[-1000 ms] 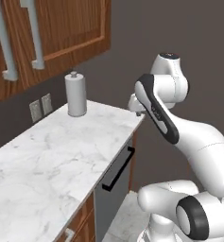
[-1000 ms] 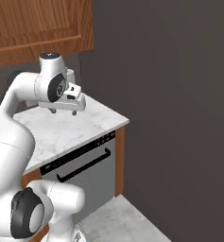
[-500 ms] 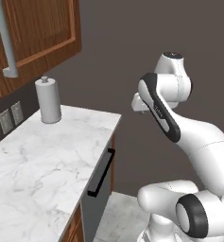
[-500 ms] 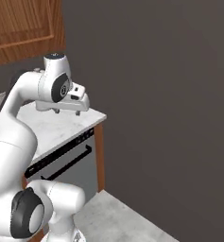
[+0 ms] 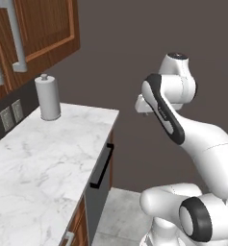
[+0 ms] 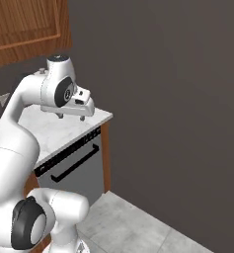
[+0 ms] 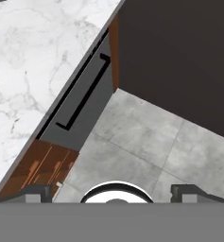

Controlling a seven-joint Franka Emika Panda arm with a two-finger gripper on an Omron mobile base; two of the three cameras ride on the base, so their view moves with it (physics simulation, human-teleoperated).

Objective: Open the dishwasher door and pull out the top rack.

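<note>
The dishwasher door [image 6: 78, 174] is a dark grey panel under the marble counter, shut, with its black bar handle [image 6: 73, 163] near the top edge. From the left base view the door [image 5: 97, 194] and handle [image 5: 101, 166] appear edge-on. My gripper [image 6: 72, 116] hovers open over the floor in front of the counter, well above the door and touching nothing. In the hand view, looking down, the fingertips [image 7: 38, 192] stand wide apart, with the door [image 7: 87, 116] and handle [image 7: 84, 96] far below. The top rack is hidden behind the shut door.
A paper towel roll [image 5: 48, 97] stands at the back of the marble counter [image 5: 43, 163]. Wooden wall cabinets [image 5: 36, 33] hang above. A brown drawer front [image 7: 38, 170] sits beside the door. A dark wall [image 6: 177, 99] closes the right side, with grey floor tiles [image 7: 146, 142] in front.
The whole picture shifted during the first half second, so the base moved; since then the views hold almost still. The door stays shut and the gripper stays open.
</note>
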